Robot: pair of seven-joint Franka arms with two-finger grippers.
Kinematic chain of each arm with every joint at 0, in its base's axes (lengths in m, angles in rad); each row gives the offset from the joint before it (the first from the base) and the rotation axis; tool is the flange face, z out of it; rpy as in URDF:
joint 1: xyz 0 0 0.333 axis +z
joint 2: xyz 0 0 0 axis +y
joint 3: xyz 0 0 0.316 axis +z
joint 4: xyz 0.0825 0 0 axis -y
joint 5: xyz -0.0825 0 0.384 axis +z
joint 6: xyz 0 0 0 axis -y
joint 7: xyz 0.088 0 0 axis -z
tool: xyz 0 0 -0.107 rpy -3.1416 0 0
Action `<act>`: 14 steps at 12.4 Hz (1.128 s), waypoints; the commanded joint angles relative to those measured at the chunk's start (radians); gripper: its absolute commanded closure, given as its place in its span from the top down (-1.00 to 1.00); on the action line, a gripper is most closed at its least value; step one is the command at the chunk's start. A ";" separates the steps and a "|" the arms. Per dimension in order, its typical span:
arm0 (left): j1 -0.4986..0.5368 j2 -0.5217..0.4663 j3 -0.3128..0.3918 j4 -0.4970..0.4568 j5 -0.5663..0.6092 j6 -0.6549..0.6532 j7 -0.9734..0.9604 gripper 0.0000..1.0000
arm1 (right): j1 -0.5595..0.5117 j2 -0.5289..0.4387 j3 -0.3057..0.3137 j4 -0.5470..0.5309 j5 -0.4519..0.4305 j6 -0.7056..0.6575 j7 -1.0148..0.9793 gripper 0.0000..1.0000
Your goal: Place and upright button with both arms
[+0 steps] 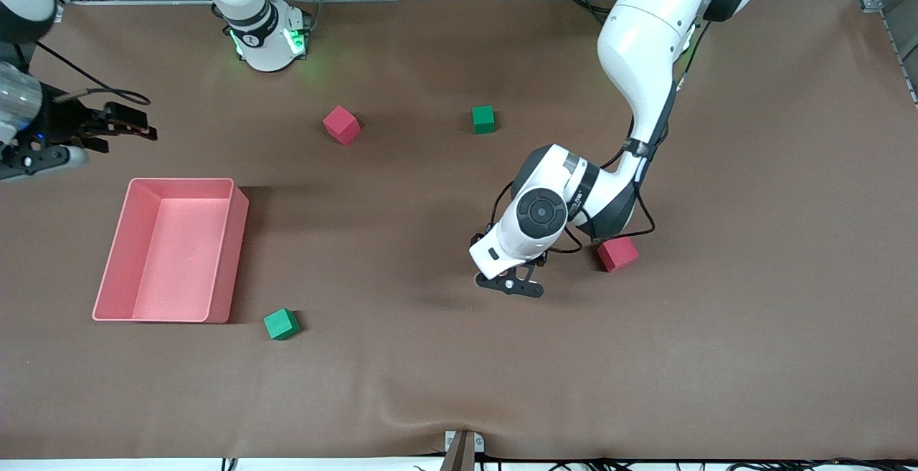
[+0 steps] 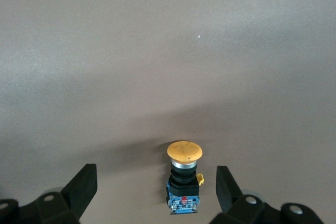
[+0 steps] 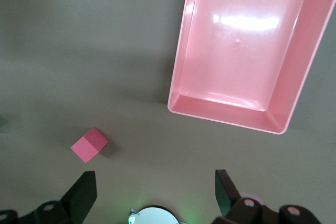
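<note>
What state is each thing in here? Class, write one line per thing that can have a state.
Button: lying on its side on the table, below the left pincer's open fingers, not gripped.
Left pincer: open, above the button, not yet around it.
Right pincer: open, holding nothing, moving high above the table's right-arm end.
Pink bin: upright, nothing in it.

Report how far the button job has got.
Done: little; the button lies on its side on the brown table, untouched.
In hand: the left gripper is open, above it, not yet around it.
Left: grasping, placing and uprighting. The right gripper is moving, open, high beyond the pink bin's back edge, holding nothing.
</note>
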 commanded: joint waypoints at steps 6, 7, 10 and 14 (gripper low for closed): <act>-0.080 0.031 0.010 -0.010 -0.005 0.002 -0.082 1.00 | 0.150 0.106 0.002 0.334 -0.204 -0.137 0.145 1.00; -0.081 0.042 0.010 -0.010 -0.002 0.011 -0.081 1.00 | 0.139 0.106 -0.001 0.332 -0.202 -0.130 0.152 1.00; -0.080 0.064 0.013 -0.010 -0.004 0.016 -0.081 1.00 | 0.009 0.103 -0.014 0.314 -0.023 -0.105 0.140 1.00; -0.080 0.090 0.014 -0.010 0.008 0.056 -0.082 0.88 | 0.019 0.031 -0.006 0.210 -0.082 -0.032 0.144 1.00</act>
